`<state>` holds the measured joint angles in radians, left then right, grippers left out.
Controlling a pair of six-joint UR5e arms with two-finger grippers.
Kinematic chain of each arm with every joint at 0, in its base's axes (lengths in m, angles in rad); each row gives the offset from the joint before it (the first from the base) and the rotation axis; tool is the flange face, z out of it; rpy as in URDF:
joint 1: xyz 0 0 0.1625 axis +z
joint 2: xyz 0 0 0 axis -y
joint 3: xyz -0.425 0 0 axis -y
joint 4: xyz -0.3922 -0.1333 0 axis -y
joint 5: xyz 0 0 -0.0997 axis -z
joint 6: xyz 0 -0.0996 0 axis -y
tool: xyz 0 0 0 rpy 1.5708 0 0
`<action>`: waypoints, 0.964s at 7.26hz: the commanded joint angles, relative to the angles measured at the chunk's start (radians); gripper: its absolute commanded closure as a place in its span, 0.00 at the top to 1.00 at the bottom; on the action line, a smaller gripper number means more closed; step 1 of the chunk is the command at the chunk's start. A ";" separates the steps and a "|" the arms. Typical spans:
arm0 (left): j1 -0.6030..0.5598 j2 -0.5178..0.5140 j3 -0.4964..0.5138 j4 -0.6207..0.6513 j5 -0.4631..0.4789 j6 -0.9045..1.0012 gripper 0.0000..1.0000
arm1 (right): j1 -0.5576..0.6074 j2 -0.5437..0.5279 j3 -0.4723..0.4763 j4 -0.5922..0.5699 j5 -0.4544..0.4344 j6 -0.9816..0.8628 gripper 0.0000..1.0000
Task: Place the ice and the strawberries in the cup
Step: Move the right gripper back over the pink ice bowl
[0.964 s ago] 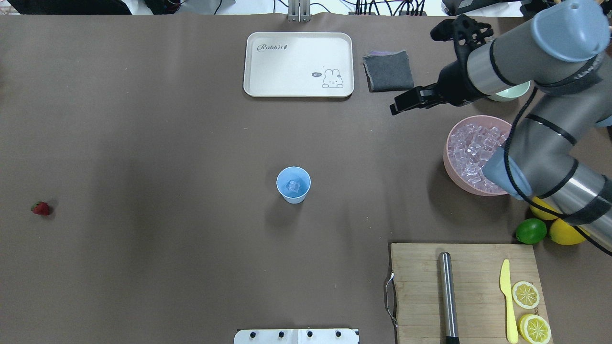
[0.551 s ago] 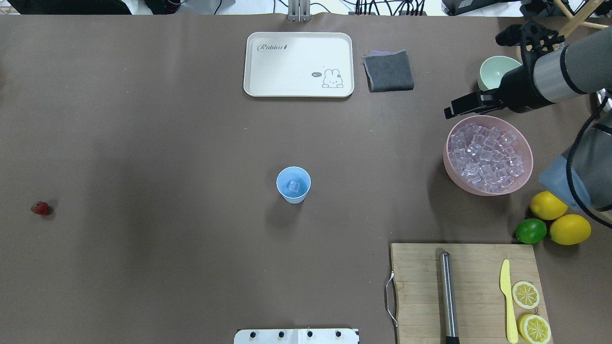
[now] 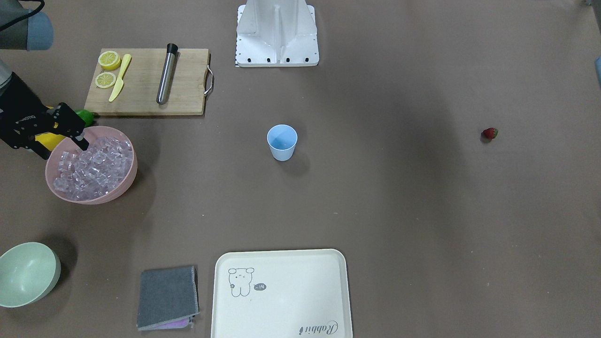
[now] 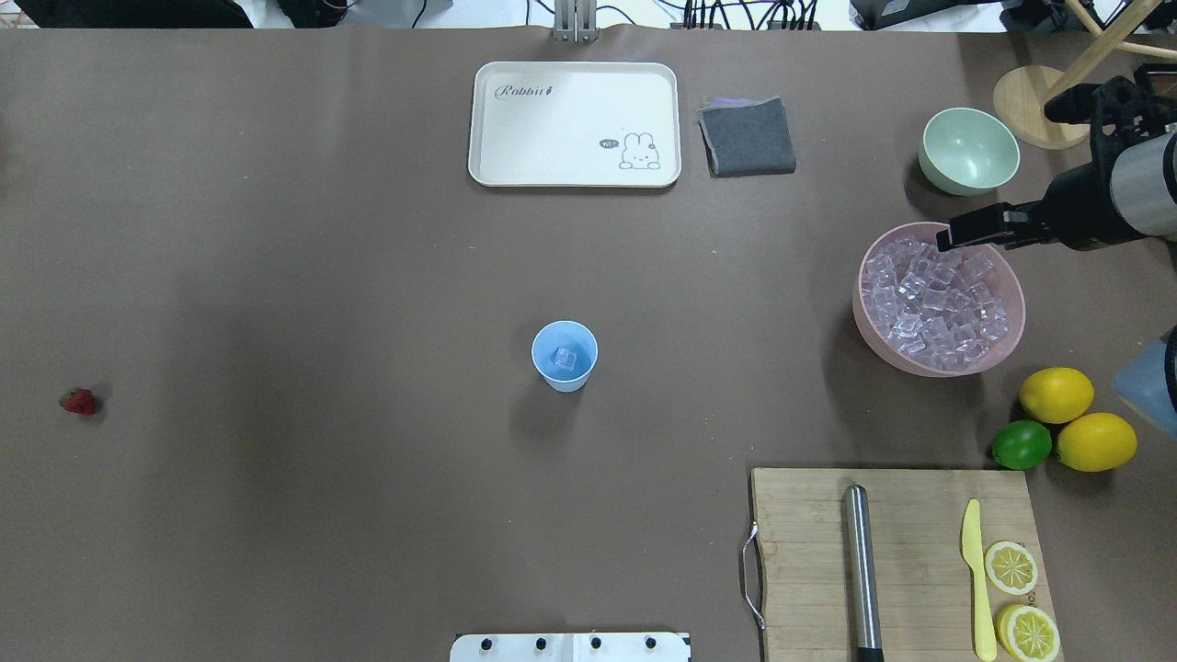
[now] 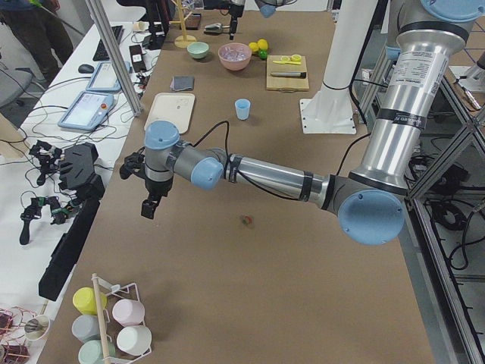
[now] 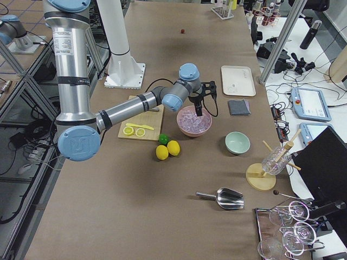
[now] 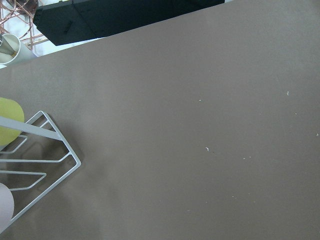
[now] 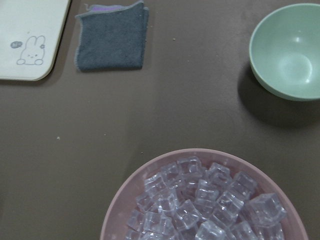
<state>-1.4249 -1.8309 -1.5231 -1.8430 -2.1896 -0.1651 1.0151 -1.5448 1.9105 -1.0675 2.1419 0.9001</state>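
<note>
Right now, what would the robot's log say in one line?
right gripper: open, above pink bowl edge | cup: one ice cube inside | strawberry: on table, not in cup

The desk (image 4: 276, 276) is showing flat brown. At the centre the cup (image 4: 547, 342) is showing light blue; at far left the strawberry (image 4: 79, 401) is showing red. At right, the ice (image 4: 938, 299) is glinting clear in the pink bowl (image 4: 859, 317), under the pale green bowl (image 4: 969, 152). At top, the cream tray (image 4: 552, 138) is carrying a grey rabbit drawing, beside the dark grey cloth (image 4: 747, 138) edged purple. At lower right the lemons (image 4: 1056, 394) are showing yellow, the lime (image 4: 1021, 444) green
</note>
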 commanded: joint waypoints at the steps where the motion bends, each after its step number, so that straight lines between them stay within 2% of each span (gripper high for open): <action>1: 0.003 -0.019 0.003 0.001 0.001 -0.001 0.98 | -0.039 -0.006 -0.022 0.000 -0.058 0.063 0.92; 3: 0.004 -0.028 0.004 0.001 0.001 -0.001 0.98 | -0.113 0.023 -0.050 -0.005 -0.140 0.111 0.88; 7: 0.006 -0.034 0.006 0.002 0.001 0.001 0.98 | -0.176 0.029 -0.100 -0.011 -0.207 0.114 0.87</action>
<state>-1.4192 -1.8630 -1.5176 -1.8413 -2.1890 -0.1646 0.8720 -1.5212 1.8248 -1.0734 1.9642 1.0135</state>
